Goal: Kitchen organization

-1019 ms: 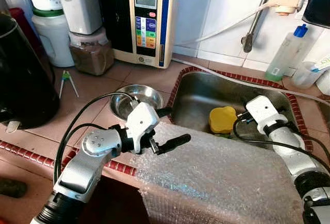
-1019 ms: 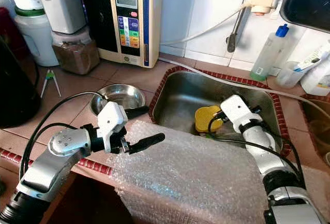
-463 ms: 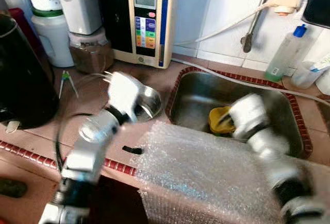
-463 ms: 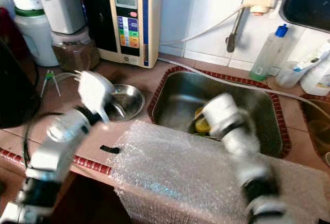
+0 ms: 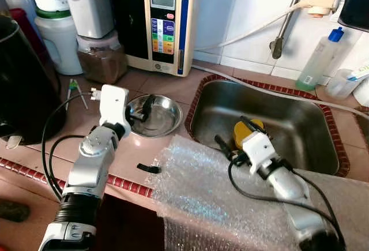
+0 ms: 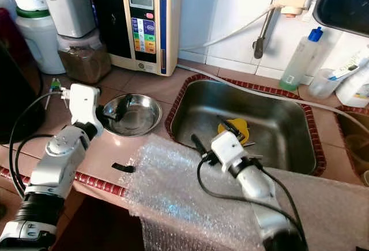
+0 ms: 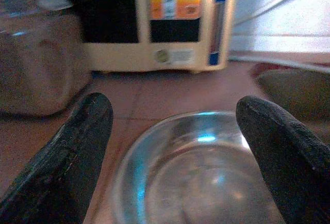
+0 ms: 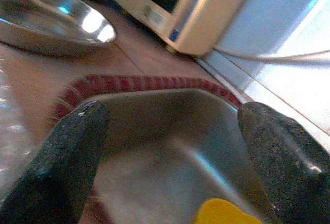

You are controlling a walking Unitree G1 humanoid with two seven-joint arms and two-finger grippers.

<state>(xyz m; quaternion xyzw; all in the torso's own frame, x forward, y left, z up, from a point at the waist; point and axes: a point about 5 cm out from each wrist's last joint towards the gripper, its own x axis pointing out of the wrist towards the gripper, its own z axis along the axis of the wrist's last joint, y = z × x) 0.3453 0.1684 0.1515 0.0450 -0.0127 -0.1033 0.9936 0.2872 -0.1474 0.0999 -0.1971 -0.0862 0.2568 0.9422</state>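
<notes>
Left: left gripper (image 5: 145, 105) over steel bowl (image 5: 158, 116) on counter (image 5: 167, 86), jaws open, empty. Right gripper (image 5: 234, 135) at near rim of sink (image 5: 311, 147), jaws open, empty, beside yellow sponge (image 5: 247, 131) lying in sink. Bubble wrap (image 5: 196, 199) draped over counter edge.

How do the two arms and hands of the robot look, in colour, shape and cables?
Both arms are silver metal with rounded joints and black collars lower down. Each ends in a white boxy wrist block carrying a hand, the left hand and the right hand, with two long black fingers. Thin black cables loop beside each arm.
</notes>
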